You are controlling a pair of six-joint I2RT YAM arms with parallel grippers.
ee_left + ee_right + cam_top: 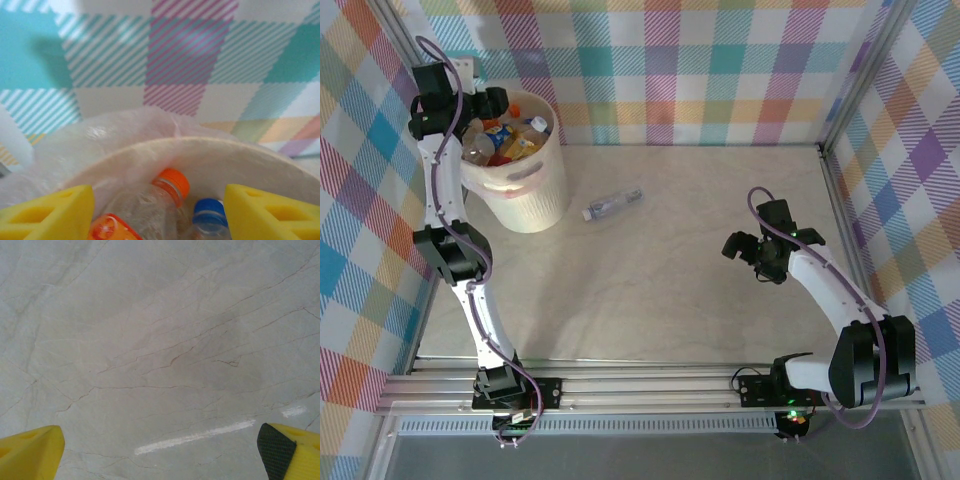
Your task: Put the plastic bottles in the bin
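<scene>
We see the left gripper [159, 205] parted and empty above the bin [535, 205] at ten o'clock, its bottles [505, 140] partly hidden by the arm [442, 150]; one bottle [612, 205] lies at the bin's three o'clock; the right gripper [160, 450] gapes over the table [150, 340]

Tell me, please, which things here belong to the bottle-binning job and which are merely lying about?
Part of the job:
- bin
- bottles already inside it
- lone bottle lying beside the bin
- left pincer, open above the bin
- right pincer, open

Just there:
- table
- checked walls
- metal rail at the near edge
</scene>
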